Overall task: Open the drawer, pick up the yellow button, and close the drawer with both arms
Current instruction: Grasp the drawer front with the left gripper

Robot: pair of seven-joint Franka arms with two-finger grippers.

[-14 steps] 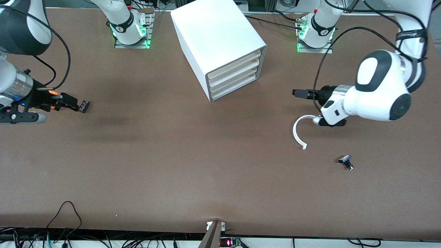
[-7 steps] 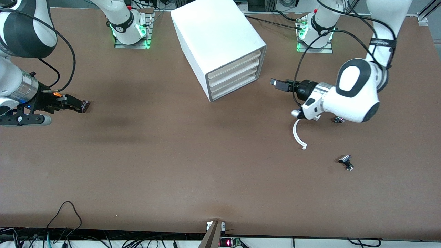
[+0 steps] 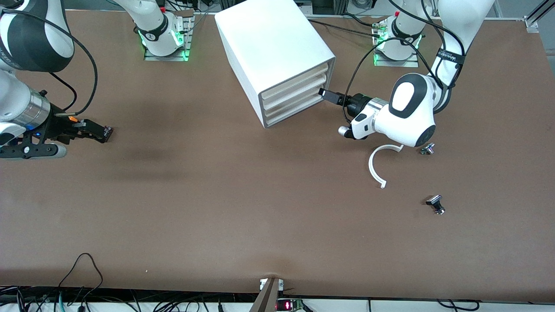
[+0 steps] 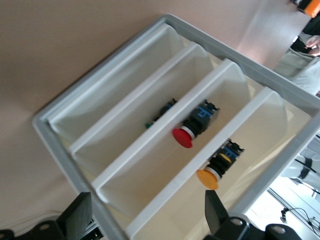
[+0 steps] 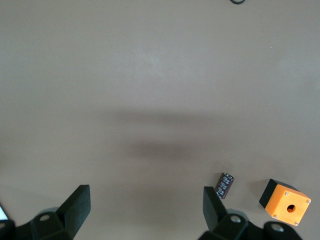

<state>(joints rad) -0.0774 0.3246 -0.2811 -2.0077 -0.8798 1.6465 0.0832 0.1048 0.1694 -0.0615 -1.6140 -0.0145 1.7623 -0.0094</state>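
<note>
The white cabinet stands at the table's middle, near the robots' bases. Its topmost drawer is shut, like the three below it. My left gripper is open, close in front of the drawers. In the left wrist view my left gripper faces the drawer, and the button, with its orange cap and black body, shows through the drawer's front. My right gripper is open and empty, well above the table at the right arm's end; it shows open in the right wrist view.
A red-capped button shows in the second drawer. A small dark ribbed block and an orange cube with a hole lie by my right gripper. A white curved strip and two small metal parts lie near the left arm.
My left arm has swung toward the cabinet, bringing its gripper from over the curved strip to the drawer fronts. The right gripper has barely shifted.
</note>
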